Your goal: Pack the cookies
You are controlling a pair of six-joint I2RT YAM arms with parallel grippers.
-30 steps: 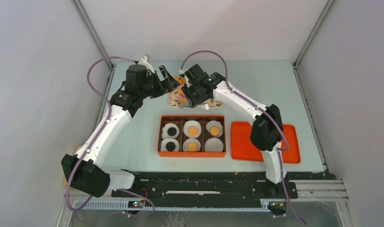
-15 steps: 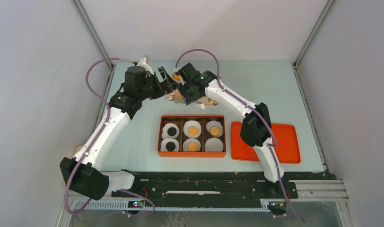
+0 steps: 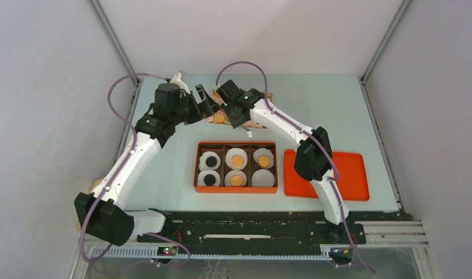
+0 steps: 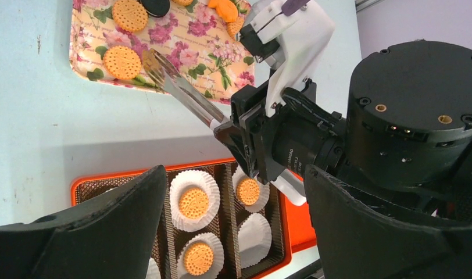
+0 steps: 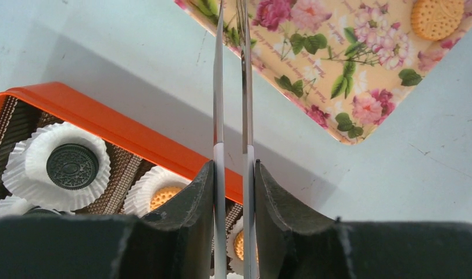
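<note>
Step in hand, likely: fetching a sixth cookie with steel tongs (image 4: 178, 87). Right gripper (image 5: 233, 174) clamped on the tongs, blades squeezed nearly together, tips just beside a tan cookie (image 4: 122, 62) on the floral tray (image 4: 175, 40) by the table's far edge; nothing visible between the blades. Left gripper (image 4: 233, 174) wide open, empty, hovering close by. Orange box (image 3: 236, 143) mid-table: five liners filled, near-right liner (image 4: 254, 231) empty. Advice: relax the squeeze, straddle the cookie edge to edge, close gently, lift level, avoid shoving the tray.
</note>
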